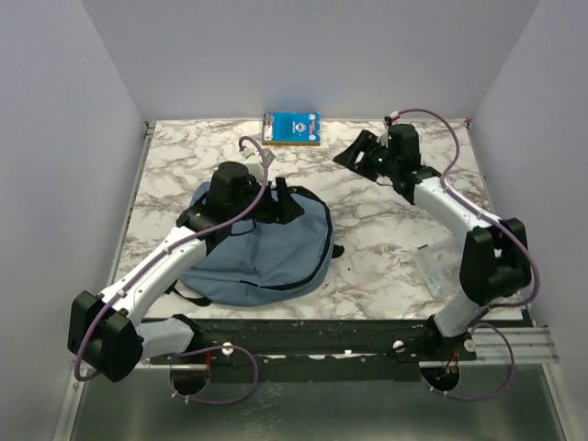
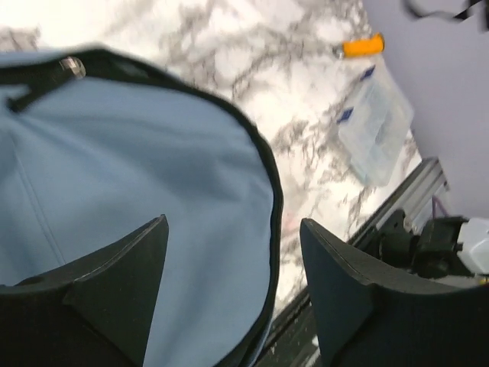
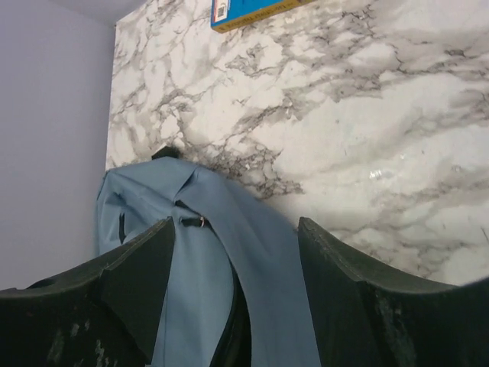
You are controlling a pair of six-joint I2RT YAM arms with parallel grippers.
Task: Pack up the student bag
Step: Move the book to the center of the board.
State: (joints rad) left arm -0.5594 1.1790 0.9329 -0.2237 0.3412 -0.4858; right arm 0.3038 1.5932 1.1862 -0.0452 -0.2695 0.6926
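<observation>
The student bag (image 1: 262, 253), dusty-blue with black trim, lies flat on the marble table left of centre. My left gripper (image 1: 287, 204) hovers over its back edge. In the left wrist view the left gripper (image 2: 233, 222) is open, with the bag's blue fabric (image 2: 137, 168) below the gap and nothing held. My right gripper (image 1: 347, 152) hangs open over the back right of the table, apart from the bag. In its wrist view the right gripper (image 3: 235, 222) points toward the bag (image 3: 221, 252), whose zipper opening shows as a dark slit.
A blue book (image 1: 292, 129) lies at the table's back edge, also visible as the blue book (image 3: 244, 9) in the right wrist view. A clear plastic case (image 1: 432, 269) sits at the front right. An orange item (image 2: 363, 47) lies beyond the case (image 2: 374, 126).
</observation>
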